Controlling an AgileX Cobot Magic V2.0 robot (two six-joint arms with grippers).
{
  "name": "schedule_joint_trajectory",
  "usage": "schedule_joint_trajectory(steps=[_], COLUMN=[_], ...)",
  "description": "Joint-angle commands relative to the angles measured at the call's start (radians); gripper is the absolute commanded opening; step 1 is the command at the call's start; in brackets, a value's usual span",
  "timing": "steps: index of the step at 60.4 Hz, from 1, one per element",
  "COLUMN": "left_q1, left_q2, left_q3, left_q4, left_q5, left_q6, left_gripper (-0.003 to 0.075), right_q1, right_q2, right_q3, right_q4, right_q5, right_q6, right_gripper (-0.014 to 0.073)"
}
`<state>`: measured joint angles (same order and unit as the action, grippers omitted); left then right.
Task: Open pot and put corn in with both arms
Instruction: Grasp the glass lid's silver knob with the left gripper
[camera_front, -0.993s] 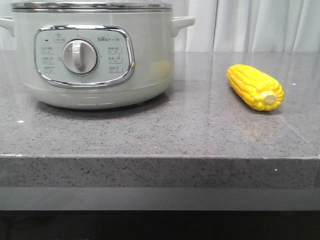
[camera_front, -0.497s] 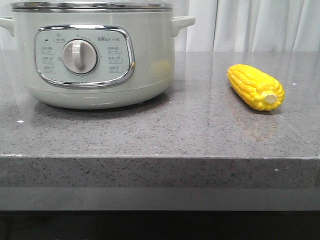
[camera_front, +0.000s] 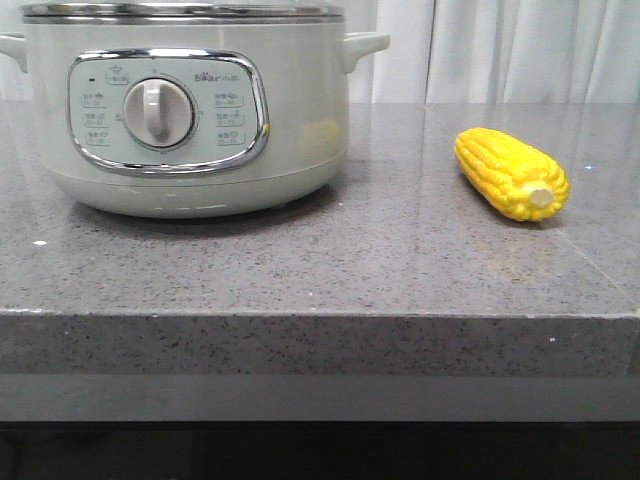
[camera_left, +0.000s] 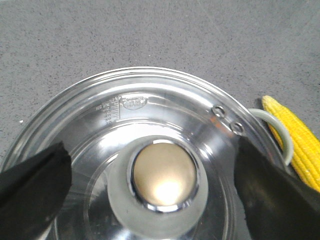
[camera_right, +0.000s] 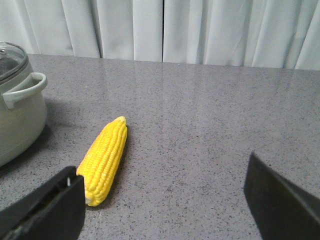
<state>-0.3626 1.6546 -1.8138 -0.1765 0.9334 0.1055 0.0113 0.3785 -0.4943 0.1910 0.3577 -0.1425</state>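
Pot (camera_front: 190, 110) lidded; left tool (camera_left: 150, 175) open over knob (camera_left: 164, 175); right tool (camera_right: 165, 200) open near corn (camera_right: 105, 160).

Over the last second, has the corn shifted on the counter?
No. In the front view the corn lies in the same spot to the right of the pot, stub end toward the camera, and the gap between them is unchanged.

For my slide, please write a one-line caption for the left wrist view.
Open left claw above the pot's glass lid, fingers either side of its knob; corn beside the pot.
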Motion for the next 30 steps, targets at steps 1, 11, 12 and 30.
schedule_joint_trajectory(steps=[1, 11, 12, 30], left_q1=[-0.007, -0.007, -0.007, -0.007], left_q2=[-0.003, 0.027, 0.027, 0.031], left_q3=[-0.056, -0.056, -0.056, -0.056], left_q4=[-0.02, -0.02, -0.021, -0.024], left_q5=[-0.036, -0.029, -0.029, -0.028], left_q6=[-0.005, -0.005, -0.005, -0.005], left_gripper=[0.0638, 0.0638, 0.0636, 0.0388], right_q1=[-0.007, -0.007, -0.007, -0.007], right_q2=[0.015, 0.015, 0.015, 0.015], right_q3=[-0.03, -0.03, -0.03, -0.03], right_q4=[-0.006, -0.006, -0.006, -0.006], right_q5=[-0.072, -0.072, -0.072, -0.074], right_q6=[-0.009, -0.009, -0.009, -0.009], right_gripper=[0.0654, 0.0654, 0.0654, 0.0654])
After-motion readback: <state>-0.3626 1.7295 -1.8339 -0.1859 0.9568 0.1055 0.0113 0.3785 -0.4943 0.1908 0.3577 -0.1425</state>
